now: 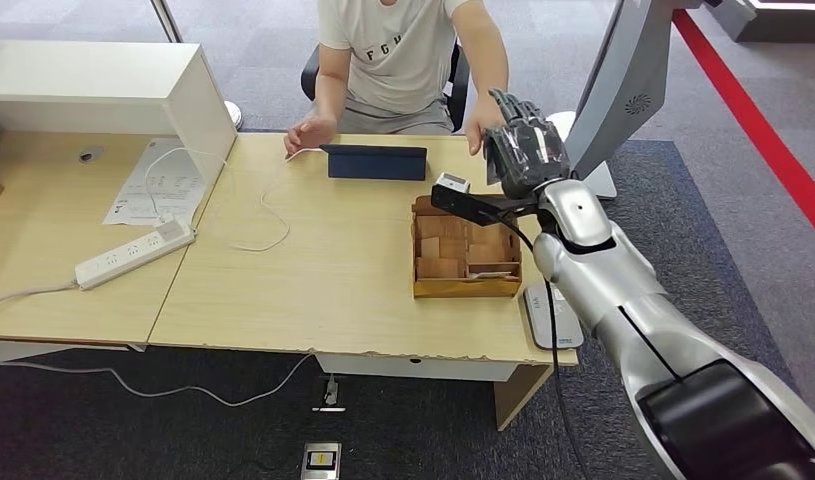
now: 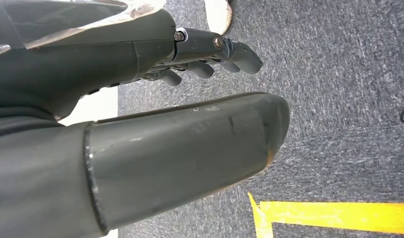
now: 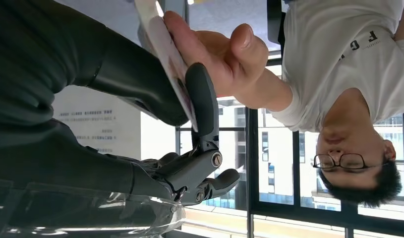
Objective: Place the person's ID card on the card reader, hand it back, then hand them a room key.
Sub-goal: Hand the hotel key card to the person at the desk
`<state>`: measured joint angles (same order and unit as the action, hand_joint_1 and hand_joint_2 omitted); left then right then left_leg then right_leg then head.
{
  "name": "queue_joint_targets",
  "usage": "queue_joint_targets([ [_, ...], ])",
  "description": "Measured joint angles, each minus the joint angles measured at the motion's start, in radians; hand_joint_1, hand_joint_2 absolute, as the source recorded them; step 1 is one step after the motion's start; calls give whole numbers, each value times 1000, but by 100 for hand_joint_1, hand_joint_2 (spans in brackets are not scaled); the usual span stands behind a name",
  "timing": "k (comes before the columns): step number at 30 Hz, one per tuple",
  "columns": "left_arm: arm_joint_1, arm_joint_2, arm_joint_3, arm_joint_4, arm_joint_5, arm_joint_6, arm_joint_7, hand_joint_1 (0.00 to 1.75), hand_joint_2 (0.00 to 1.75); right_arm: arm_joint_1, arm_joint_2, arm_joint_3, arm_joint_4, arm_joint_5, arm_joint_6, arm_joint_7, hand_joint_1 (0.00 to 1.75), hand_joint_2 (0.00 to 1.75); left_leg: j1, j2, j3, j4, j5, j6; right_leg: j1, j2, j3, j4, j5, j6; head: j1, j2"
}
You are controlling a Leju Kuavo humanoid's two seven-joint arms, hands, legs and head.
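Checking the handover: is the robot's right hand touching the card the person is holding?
Touching. In the right wrist view the card sits pinched between the right hand's thumb and a finger, while the person's hand grips it too.

You see a pale wood table (image 1: 313, 290) with a navy tablet (image 1: 376, 161) and a white power strip (image 1: 133, 253) with white cable. The wooden tray (image 1: 465, 288) is honey-brown. Right hand (image 1: 523, 148) is dark grey on a silver arm; left hand (image 2: 140, 124) is dark grey too. The card (image 3: 166, 47) is whitish. Person's shirt (image 1: 398, 45) is white with dark lettering. The carpet (image 2: 338, 99) is speckled grey with yellow tape (image 2: 333, 218) and a red stripe (image 1: 753, 120).
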<state>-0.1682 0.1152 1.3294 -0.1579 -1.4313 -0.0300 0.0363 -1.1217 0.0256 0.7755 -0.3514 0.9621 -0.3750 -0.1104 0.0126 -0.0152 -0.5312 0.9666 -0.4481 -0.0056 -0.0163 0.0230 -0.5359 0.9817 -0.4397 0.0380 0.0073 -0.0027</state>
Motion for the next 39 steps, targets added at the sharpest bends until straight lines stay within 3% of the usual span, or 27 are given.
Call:
queue_joint_targets([
  [1,0,0,0,0,0,0,-1,0,0,0,0,1,3,3,-2,4,0,0,0,0,0,0,0,0,0,0,0,0,0,0,0,0],
  [10,0,0,0,0,-1,-23,-10,0,0,7,-1,3,27,0,103,12,0,0,0,0,0,0,0,0,0,0,0,0,0,0,0,0],
  [14,0,1,0,0,-2,-30,-4,0,0,8,-15,-18,28,-48,102,-34,0,0,0,0,0,0,0,0,0,0,0,0,0,0,0,0],
  [21,2,6,0,0,-1,-34,11,0,0,5,-85,-128,1,-232,128,-187,0,0,0,0,0,1,0,0,0,0,0,-1,0,0,0,0],
  [29,3,10,0,0,-1,-34,5,0,0,5,-158,-232,-46,-344,164,-231,0,0,0,0,1,1,0,0,0,1,-1,-1,1,0,0,0],
  [34,8,13,6,0,7,-23,-6,0,0,55,-283,-299,-151,-526,232,-212,0,0,0,-5,0,3,0,1,0,-5,1,-2,0,1,0,0],
  [39,12,14,16,0,11,6,7,0,0,264,-482,-388,-347,-692,321,-143,0,0,2,-8,3,4,-3,5,2,-9,10,-7,-2,3,0,0],
])
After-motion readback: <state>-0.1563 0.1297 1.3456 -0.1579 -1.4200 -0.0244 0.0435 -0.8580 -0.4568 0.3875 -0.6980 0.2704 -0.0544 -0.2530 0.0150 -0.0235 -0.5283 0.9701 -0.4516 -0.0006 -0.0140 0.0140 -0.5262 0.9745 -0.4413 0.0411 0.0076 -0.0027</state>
